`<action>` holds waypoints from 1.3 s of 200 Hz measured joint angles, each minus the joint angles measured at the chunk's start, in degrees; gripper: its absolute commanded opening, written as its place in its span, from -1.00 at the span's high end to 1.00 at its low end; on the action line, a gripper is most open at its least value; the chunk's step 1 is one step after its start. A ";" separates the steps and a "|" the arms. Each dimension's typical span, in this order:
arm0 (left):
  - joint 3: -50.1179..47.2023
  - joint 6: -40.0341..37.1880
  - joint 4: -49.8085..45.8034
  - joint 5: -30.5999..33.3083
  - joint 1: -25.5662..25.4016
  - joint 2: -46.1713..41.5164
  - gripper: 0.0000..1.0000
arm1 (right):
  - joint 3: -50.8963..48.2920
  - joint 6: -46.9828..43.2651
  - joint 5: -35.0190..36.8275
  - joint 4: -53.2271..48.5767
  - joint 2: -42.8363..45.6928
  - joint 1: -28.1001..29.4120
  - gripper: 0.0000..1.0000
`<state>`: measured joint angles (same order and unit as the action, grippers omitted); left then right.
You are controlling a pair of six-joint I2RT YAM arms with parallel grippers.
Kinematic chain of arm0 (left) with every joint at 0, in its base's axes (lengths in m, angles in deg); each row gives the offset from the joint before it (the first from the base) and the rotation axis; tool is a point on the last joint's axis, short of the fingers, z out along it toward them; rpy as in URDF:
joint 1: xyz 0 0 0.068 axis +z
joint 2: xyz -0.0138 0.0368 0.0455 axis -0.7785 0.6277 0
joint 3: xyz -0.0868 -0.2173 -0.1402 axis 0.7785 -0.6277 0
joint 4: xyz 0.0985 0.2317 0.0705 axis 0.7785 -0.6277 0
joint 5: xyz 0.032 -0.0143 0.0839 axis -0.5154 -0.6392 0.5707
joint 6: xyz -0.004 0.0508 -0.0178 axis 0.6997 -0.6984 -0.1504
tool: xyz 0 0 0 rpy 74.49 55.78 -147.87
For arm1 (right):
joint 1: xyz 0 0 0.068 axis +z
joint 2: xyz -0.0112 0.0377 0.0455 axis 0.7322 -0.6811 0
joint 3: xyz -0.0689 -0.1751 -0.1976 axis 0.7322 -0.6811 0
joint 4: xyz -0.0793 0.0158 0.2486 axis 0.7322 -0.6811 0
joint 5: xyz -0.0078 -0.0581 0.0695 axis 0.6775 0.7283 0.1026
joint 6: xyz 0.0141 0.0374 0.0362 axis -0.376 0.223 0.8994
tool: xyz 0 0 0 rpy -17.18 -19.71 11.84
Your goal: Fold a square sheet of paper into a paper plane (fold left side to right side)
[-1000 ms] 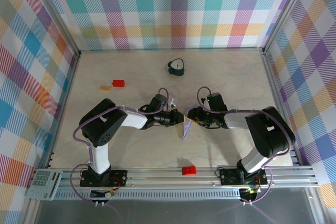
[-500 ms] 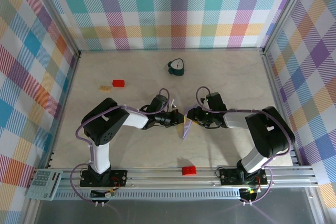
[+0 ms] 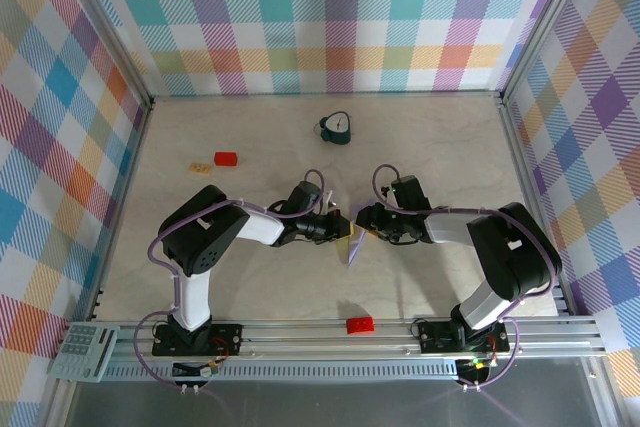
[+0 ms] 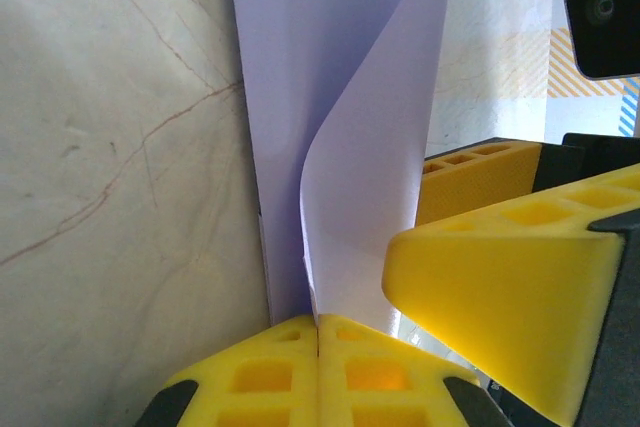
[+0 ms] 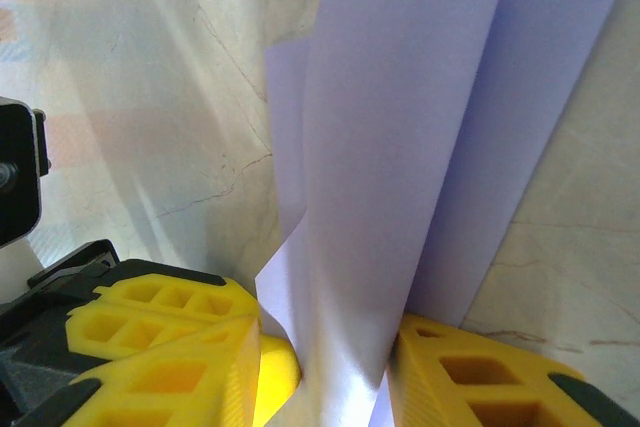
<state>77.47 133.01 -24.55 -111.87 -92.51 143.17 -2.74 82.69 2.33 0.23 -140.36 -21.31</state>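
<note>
The pale lavender square sheet of paper (image 3: 354, 247) stands partly folded at the table's middle, between both grippers. In the left wrist view the paper (image 4: 340, 97) rises in two layers, one curling. My left gripper (image 4: 318, 332) is shut, pinching the sheet's lower edge where the layers meet. In the right wrist view the paper (image 5: 400, 147) runs up between my right gripper's (image 5: 345, 387) fingers (image 5: 480, 382), which stand apart on either side of the loose layers. From above, the left gripper (image 3: 340, 226) and the right gripper (image 3: 362, 222) nearly touch.
A dark teal clock-like object (image 3: 337, 127) sits at the back centre. One red block (image 3: 225, 158) and a tan block (image 3: 200, 167) lie at back left. Another red block (image 3: 359, 324) rests on the front rail. Plaid walls close in three sides.
My left gripper's fingers have come fully together on the paper's edge and edged slightly down. The right gripper and the paper have hardly moved.
</note>
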 measured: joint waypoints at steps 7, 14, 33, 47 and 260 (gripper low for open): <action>0.09 -0.15 -0.17 0.13 -0.11 0.00 0.92 | 0.00 0.02 0.00 0.00 0.00 0.00 0.24; 0.24 -0.35 -0.55 0.33 -0.15 0.00 0.93 | 0.00 0.02 -0.02 0.00 0.00 0.00 0.24; 0.87 -0.98 -1.95 0.46 -0.22 0.02 0.94 | -0.02 0.04 -0.02 0.02 0.04 0.00 0.24; 1.46 -1.27 -3.06 0.50 -0.22 0.11 0.95 | -0.02 0.07 -0.02 0.02 0.09 0.00 0.24; 6.43 -4.20 -13.25 1.66 -0.85 0.72 1.00 | -1.81 1.16 1.81 -1.86 5.03 0.22 0.24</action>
<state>83.89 128.82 -37.79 -110.21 -93.36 143.89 -4.55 83.85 4.14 -1.63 -135.34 -21.09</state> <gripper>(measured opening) 0.050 0.382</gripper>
